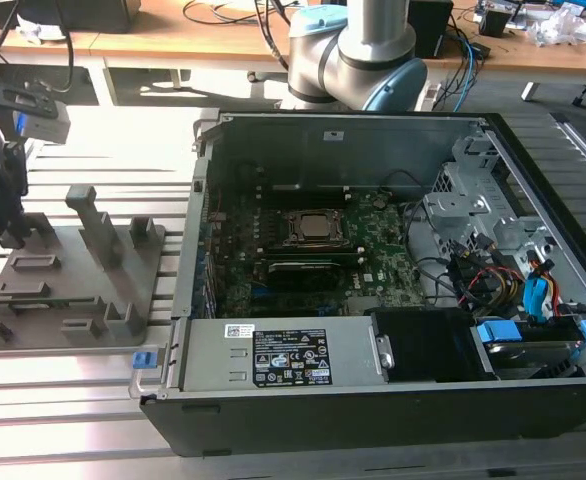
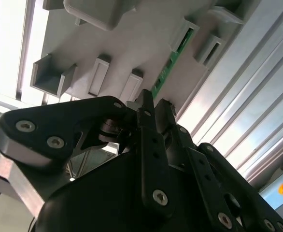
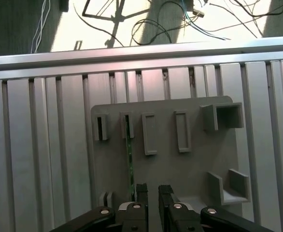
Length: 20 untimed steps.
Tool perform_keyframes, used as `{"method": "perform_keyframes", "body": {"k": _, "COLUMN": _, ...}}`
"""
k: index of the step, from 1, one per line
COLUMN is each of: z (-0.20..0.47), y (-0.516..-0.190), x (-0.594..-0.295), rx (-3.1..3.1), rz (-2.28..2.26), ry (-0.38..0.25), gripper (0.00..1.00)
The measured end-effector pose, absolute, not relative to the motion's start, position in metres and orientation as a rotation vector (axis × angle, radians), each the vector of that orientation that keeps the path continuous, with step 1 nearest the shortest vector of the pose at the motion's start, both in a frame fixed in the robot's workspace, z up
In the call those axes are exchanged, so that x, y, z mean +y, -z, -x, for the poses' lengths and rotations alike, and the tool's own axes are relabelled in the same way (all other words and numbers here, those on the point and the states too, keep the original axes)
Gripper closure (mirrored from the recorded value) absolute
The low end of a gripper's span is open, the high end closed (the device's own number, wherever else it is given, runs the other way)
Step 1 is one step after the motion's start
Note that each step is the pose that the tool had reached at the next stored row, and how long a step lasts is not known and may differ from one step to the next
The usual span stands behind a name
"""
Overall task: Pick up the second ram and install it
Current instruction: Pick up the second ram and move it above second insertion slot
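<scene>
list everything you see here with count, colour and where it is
case: 1, black, open, exterior view's right
motherboard: 1, green, inside the case
socket: 1, silver, mid motherboard
cables: several, red, yellow and blue, inside the case at the exterior view's right
tray: 1, grey, on the table at the exterior view's left of the case
ram: 1, green, on edge in a tray slot
table: 1, silver, slatted, under tray and case
desk: 1, wooden, behind the table
arm: 1, grey and blue, behind the case
gripper: 1, black, over the tray at the ram, jaws slightly apart
</scene>
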<state>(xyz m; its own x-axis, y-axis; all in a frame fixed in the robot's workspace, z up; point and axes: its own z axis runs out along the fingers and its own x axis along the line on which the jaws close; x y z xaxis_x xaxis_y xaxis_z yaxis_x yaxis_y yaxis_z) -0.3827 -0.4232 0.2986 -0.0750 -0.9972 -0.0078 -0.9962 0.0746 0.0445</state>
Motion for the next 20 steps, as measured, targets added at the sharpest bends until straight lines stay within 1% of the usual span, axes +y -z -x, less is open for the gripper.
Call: {"method": "perform_keyframes", "body": {"k": 20, "z": 0.383, "y": -0.271, "x": -0.423, "rx": -2.285, "rz": -2.12, "ry": 0.059, "gripper": 0.76}}
